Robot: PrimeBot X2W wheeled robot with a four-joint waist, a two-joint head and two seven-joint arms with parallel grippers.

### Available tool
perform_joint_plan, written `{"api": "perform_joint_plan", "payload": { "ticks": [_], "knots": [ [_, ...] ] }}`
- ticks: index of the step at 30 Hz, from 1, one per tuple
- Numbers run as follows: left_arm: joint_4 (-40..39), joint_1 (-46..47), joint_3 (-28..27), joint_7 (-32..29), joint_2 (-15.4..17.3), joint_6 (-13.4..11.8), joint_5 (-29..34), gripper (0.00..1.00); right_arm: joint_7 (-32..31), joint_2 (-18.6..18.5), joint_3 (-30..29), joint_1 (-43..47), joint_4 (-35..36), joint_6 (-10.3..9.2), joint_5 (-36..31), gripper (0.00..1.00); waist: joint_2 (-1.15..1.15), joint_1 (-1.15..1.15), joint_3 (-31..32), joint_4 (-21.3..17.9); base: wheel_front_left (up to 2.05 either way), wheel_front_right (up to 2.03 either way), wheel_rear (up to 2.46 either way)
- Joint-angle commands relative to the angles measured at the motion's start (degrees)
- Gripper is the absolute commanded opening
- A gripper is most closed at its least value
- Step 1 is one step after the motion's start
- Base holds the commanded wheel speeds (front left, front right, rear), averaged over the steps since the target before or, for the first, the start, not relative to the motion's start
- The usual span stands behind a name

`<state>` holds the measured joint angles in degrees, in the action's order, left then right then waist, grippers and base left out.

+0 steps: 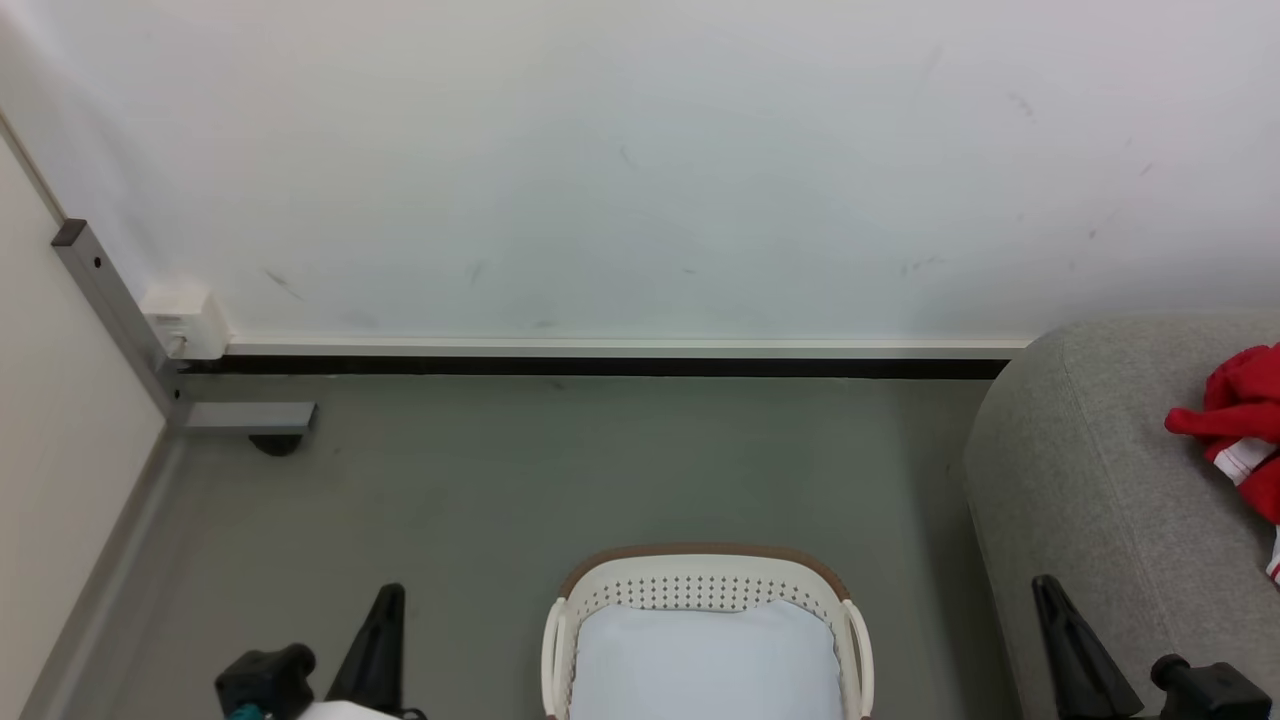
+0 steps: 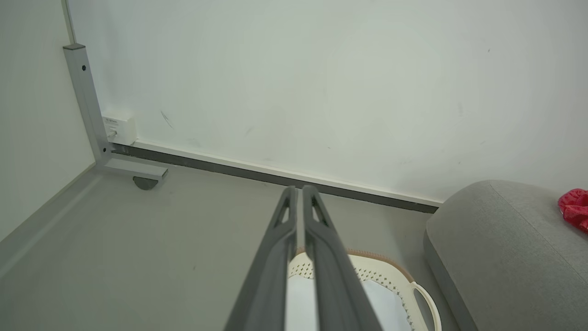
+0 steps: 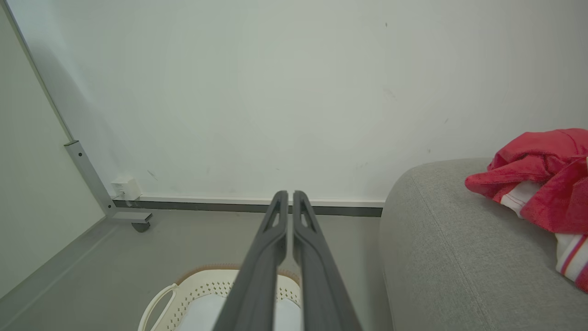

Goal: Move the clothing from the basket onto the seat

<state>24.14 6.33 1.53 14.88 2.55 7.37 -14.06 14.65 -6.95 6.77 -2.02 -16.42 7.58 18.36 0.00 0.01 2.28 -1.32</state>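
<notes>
While left gripper (image 2: 297, 191) and right gripper (image 3: 289, 195) hang with fingers (image 2: 278, 248) nearly touching, gripping nothing | basket (image 1: 700, 560) between the 2 on grey floor (image 1: 600, 470), white base showing | clothing (image 1: 1235, 400) heaped on seat (image 1: 1080, 480), right of basket | wall (image 1: 640, 150) beyond, metal post (image 1: 105, 300) far left

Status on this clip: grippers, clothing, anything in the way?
Left gripper shut, empty. Right gripper shut, empty. Clothing on the seat; basket shows bare base. No obstruction seen.
</notes>
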Motion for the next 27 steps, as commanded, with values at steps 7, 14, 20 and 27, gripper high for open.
{"api": "perform_joint_plan", "payload": {
  "ticks": [7,14,20,27],
  "knots": [
    [-1.4,1.0,-1.4,-2.7,0.2,0.0,-8.8,0.0,-2.2,0.3,-1.7,-1.1,0.9,-0.01,8.6,0.0,0.0,0.0,-0.2,0.1,0.0,0.0,0.0],
    [-2.5,0.7,-1.9,-4.4,0.2,0.0,-15.8,0.0,-4.1,0.6,-2.9,-1.5,1.1,-0.02,15.1,0.0,0.0,0.0,-0.3,0.2,0.0,0.0,0.0],
    [-3.3,0.6,-2.4,-5.8,0.2,0.0,-21.2,0.0,-5.6,0.9,-3.8,-1.8,1.3,-0.03,20.3,0.0,0.0,0.0,-0.4,0.2,0.0,0.0,0.0],
    [-4.0,0.6,-2.8,-7.2,0.3,0.1,-26.4,0.0,-7.0,1.2,-4.7,-2.1,1.4,-0.03,25.1,0.0,0.0,0.0,-0.5,0.3,0.0,0.0,0.0]
  ]
}}
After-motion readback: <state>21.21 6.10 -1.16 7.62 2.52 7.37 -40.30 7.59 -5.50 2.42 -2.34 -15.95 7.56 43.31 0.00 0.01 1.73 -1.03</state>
